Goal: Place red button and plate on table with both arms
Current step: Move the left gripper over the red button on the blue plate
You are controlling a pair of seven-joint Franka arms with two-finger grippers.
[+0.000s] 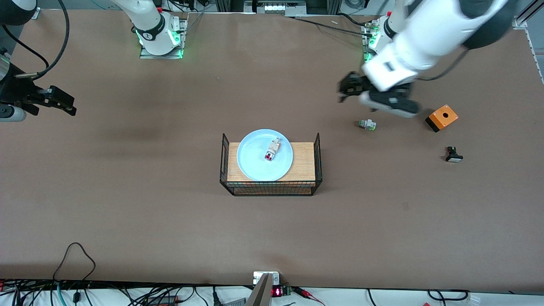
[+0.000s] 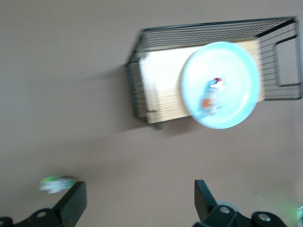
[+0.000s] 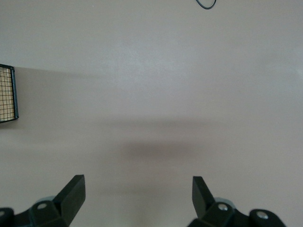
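Nearest the front camera stands the black wire basket [image 1: 270,187], whose wooden top [image 1: 304,161] carries the plate [image 1: 255,163]. On the plate, toward the rim farther from the front camera, lies the red button [image 1: 272,151], on its side with the red cap pointing toward the front camera.

Handling, as a judgement: the red button looks light and rigid, small enough to roll or skid on the smooth plate; grip it across the whitish body, not the cap. The plate looks stiff, shallow and slippery, and it overhangs the wood's edge farther from the front camera by about a quarter of its width; take it by the raised rim where the rim clears the wooden top, and keep it level if the button is not yet removed.

Left gripper [image 1: 349,87] hangs over bare table [image 1: 127,212] toward the left arm's end, near a green-tipped part [image 1: 367,124]; its fingers [image 2: 71,201] are spread wide and hold nothing. An orange box [image 1: 442,117] and a black white-capped part [image 1: 453,154] lie closer to that end of the table.

Right gripper [image 1: 63,104] waits over bare table at the right arm's end, well apart from the basket, fingers [image 3: 72,191] spread and empty.
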